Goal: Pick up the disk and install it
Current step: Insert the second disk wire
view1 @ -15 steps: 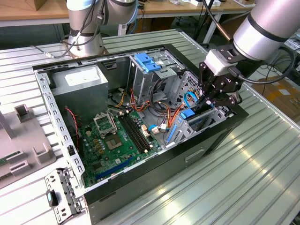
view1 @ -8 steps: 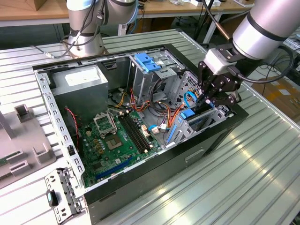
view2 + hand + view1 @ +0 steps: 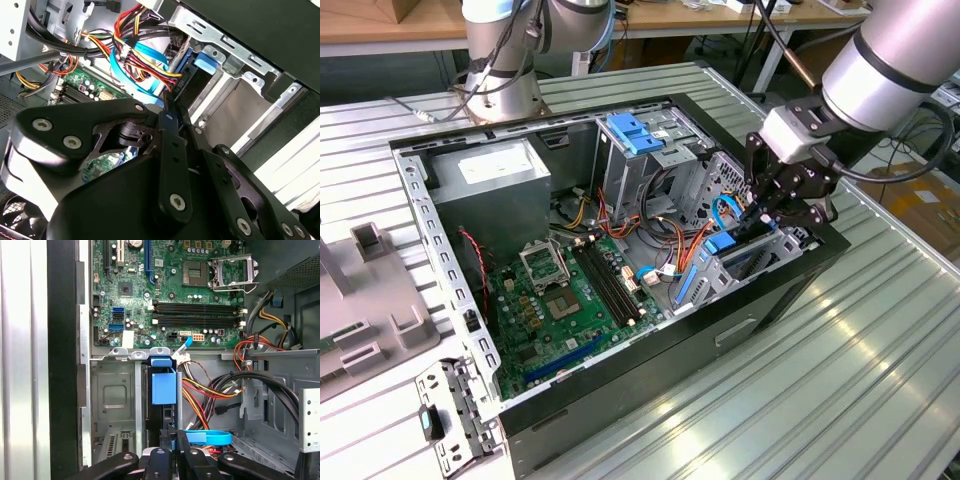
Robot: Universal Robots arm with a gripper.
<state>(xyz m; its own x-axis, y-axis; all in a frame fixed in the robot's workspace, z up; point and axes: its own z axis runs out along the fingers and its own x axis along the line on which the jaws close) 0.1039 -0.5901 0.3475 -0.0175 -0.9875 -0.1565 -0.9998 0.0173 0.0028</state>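
The disk (image 3: 164,385) stands on edge in the narrow metal bay at the case's front corner, its blue plastic rail end showing. That blue end (image 3: 719,243) sits at the bay's mouth in the exterior view, on the exterior view's right. In the second wrist view the disk (image 3: 205,62) shows as a blue tab by the bay's steel frame. My gripper (image 3: 772,222) hangs right over the bay. Its black fingers are drawn together (image 3: 173,436) at the disk's outer end, with the tips (image 3: 167,107) close by the blue rail. They pinch part of the disk.
The open case (image 3: 780,290) lies on a ribbed metal table (image 3: 880,380). Inside are the motherboard (image 3: 560,300), a grey power-supply box (image 3: 490,175), a light-blue latch bracket (image 3: 635,130) and bundled cables (image 3: 210,390) beside the bay. A second arm's base (image 3: 500,80) stands behind.
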